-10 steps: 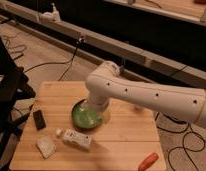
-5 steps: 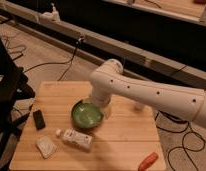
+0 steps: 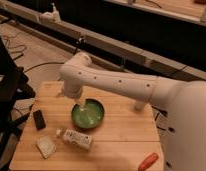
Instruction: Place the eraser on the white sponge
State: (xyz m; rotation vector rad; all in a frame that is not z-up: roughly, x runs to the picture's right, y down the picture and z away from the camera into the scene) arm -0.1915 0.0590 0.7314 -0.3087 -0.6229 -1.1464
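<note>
The eraser (image 3: 39, 119), a small black block, lies flat on the left side of the wooden table (image 3: 121, 135). The white sponge (image 3: 46, 146) rests a little in front of it, near the front left corner. My white arm reaches in from the right and bends downward. The gripper (image 3: 80, 103) hangs under the arm over the left rim of the green bowl (image 3: 91, 115), largely hidden by the arm. It holds nothing and sits to the right of and behind the eraser.
A white bottle (image 3: 77, 138) with a label lies on its side in front of the bowl, right of the sponge. An orange-red object (image 3: 148, 161) lies at the front right corner. Dark equipment (image 3: 8, 90) stands off the table's left edge.
The arm's bend has swung left, carrying the gripper from over the bowl's middle toward its left rim. The eraser, sponge, bottle and bowl have not moved.
</note>
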